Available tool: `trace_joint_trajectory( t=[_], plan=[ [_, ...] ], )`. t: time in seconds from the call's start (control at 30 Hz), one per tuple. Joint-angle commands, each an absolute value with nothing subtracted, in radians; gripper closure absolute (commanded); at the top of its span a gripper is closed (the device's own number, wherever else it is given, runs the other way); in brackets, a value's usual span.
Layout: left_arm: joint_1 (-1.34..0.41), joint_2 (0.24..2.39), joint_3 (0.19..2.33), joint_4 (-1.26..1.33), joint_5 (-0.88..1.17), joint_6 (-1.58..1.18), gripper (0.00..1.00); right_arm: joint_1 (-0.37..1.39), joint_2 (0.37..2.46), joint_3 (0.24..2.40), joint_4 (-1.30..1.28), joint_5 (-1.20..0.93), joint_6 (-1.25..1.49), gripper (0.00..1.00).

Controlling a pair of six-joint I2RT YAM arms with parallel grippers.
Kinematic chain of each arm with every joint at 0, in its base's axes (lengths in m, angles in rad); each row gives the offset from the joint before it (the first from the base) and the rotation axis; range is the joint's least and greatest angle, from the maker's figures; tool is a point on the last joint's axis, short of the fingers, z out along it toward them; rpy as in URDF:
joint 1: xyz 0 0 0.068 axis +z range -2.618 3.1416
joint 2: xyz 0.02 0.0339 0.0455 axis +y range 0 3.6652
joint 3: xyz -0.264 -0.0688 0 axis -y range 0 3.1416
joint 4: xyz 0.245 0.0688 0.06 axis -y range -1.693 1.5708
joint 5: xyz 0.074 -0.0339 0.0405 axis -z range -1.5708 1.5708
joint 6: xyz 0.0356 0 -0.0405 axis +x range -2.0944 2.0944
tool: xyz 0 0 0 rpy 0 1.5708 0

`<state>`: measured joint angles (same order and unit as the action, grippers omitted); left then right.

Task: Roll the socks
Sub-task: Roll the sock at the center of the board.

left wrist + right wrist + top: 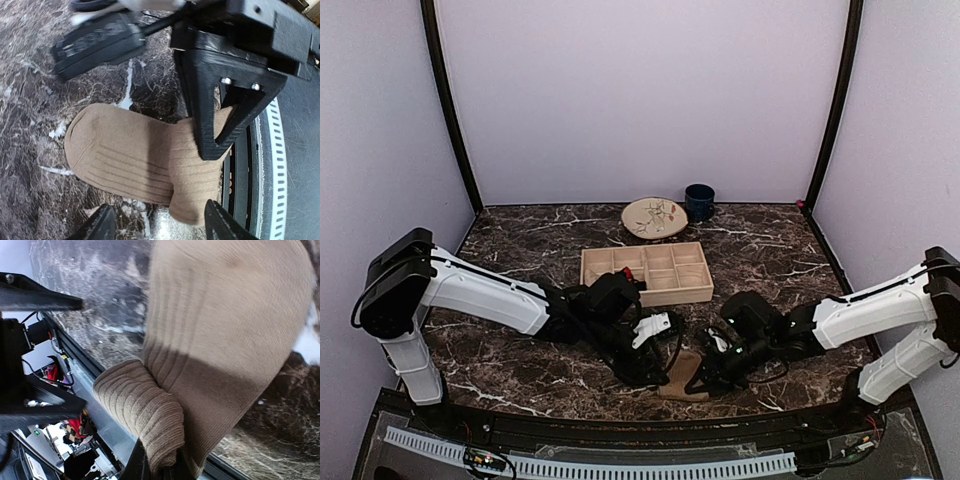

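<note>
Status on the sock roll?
Left gripper open, over plain tan ribbed sock. Right gripper shut on its folded end. Sock near front edge of dark marble table; wooden divided tray behind, apart.

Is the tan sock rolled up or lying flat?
Partly rolled. One end of the tan sock is curled over and pinched by the right gripper; the rest lies flat on the table.

The tan ribbed fabric sock point(678, 385) lies on the dark marble table point(520, 250), near the front edge, about the middle. Behind it sits the wooden tray with small boxes point(660, 294). Behind the tray lies the round cream plate point(645, 215). The dark blue cup point(699, 202) stands just right of the plate.
</note>
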<state>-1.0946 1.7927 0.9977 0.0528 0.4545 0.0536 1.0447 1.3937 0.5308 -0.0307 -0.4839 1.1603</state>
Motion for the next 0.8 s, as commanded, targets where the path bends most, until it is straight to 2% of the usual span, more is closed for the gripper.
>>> trace_joint_trajectory(
  t=[0.0,0.17,0.37,0.77],
  plan=[
    [-1.113,1.744,1.021,-0.01,0.455,0.109,0.32,1.005,1.419,0.592,-0.15,-0.58,1.097,1.0],
    [-1.137,1.744,1.03,-0.029,0.434,0.133,0.25,0.991,1.434,0.564,-0.142,-0.63,1.111,1.0],
    [-1.156,1.769,1.048,-0.049,0.43,0.149,0.22,0.992,1.437,0.494,-0.052,-0.67,1.169,1.0],
    [-1.205,1.802,1.117,-0.107,0.447,0.156,0.21,0.98,1.464,0.499,-0.051,-0.712,1.16,1.0]
  ],
)
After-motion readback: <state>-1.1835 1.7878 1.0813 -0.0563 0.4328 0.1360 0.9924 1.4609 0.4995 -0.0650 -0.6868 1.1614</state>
